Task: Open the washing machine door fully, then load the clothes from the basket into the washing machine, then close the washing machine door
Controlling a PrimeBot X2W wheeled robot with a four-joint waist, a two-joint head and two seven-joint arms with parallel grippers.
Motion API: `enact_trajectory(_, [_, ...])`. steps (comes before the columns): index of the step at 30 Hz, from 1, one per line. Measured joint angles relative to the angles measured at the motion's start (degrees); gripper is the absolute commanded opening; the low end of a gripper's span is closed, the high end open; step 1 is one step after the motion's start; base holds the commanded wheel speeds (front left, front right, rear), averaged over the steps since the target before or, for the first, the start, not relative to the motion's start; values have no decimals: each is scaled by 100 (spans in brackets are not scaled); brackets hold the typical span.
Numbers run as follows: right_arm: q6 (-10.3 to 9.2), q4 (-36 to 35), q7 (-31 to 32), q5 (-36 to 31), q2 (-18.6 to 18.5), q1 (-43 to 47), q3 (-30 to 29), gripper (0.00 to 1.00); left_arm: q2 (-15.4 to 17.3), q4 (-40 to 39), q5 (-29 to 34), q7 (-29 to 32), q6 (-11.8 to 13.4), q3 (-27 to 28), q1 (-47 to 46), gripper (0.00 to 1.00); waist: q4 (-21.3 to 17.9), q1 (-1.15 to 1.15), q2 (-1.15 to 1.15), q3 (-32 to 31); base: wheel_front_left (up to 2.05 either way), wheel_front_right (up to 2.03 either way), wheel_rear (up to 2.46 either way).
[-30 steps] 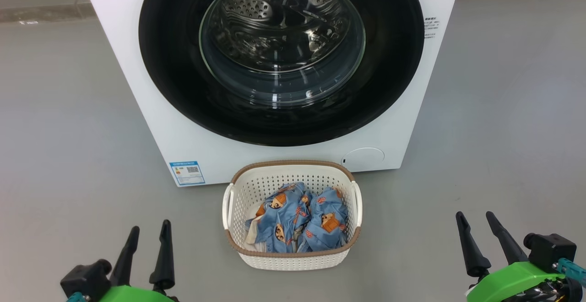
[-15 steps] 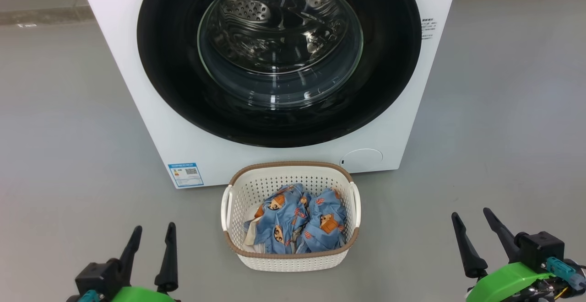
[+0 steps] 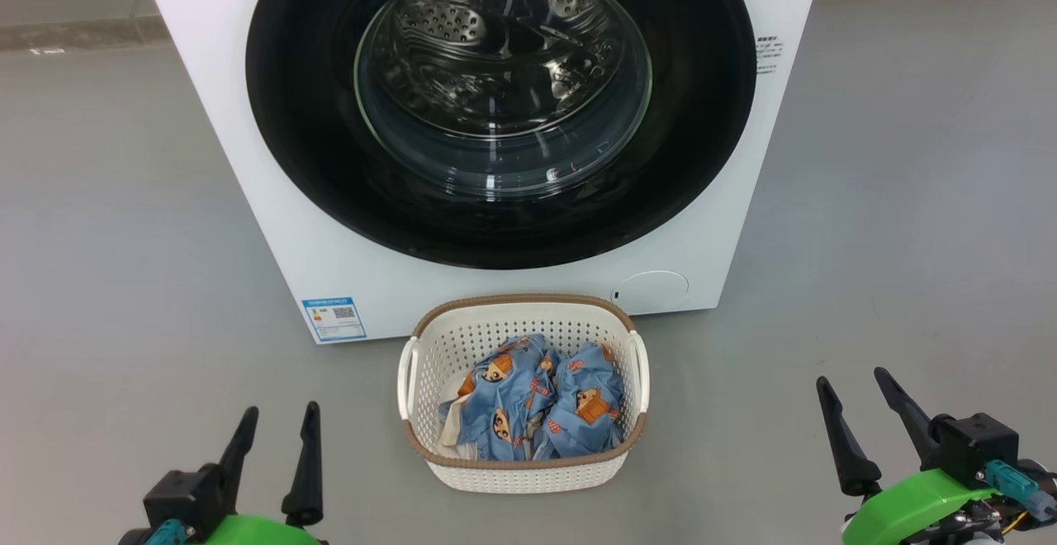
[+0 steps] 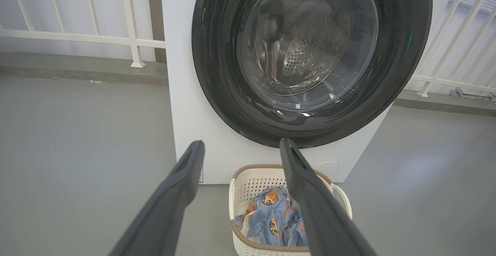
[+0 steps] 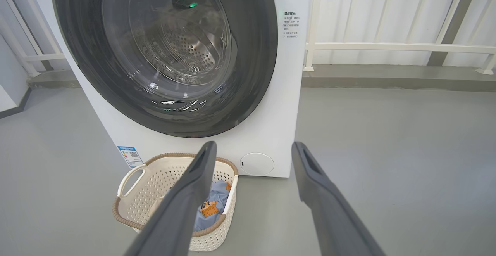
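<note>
Door (image 3: pixel 495 227) shut, flush on the washer (image 3: pixel 248 198). Basket (image 3: pixel 528 469) on the floor just in front, under the door, with the clothes (image 3: pixel 537 400) bunched inside. Left hand (image 3: pixel 282 406) and right hand (image 3: pixel 850 375) are spread wide, empty and low, well apart from everything.

Risks:
- No handle visible on the glossy ring, so fingers could slip off or knock the glass.
- Hinge side unclear; pulling the wrong edge gets nothing.
- An arm reaching in may shove the basket.
</note>
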Motion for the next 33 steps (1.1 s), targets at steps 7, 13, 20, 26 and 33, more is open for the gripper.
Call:
enact_trajectory(7, [0,0,-4,51,12,1,-13,100,-1,38,-9,0,1,-29,0,100,-5,0,0,3,0,0,0])
enact_trajectory(13, [0,24,-5,155,5,1,-12,100,-1,76,-12,0,53,-46,0,100,-7,0,0,7,0,0,0])
enact_trajectory(20, [0,24,-5,186,5,1,-12,100,-1,91,-12,0,56,-90,0,100,-20,-1,0,8,0,0,0])
enact_trajectory(26, [0,21,-5,204,0,1,-15,100,-1,109,-5,0,77,-130,-2,100,-27,0,0,22,12,12,-23])
enact_trajectory(33, [0,10,-5,204,7,1,-30,100,2,144,-1,0,103,-130,-22,100,-45,0,0,38,55,55,-109])
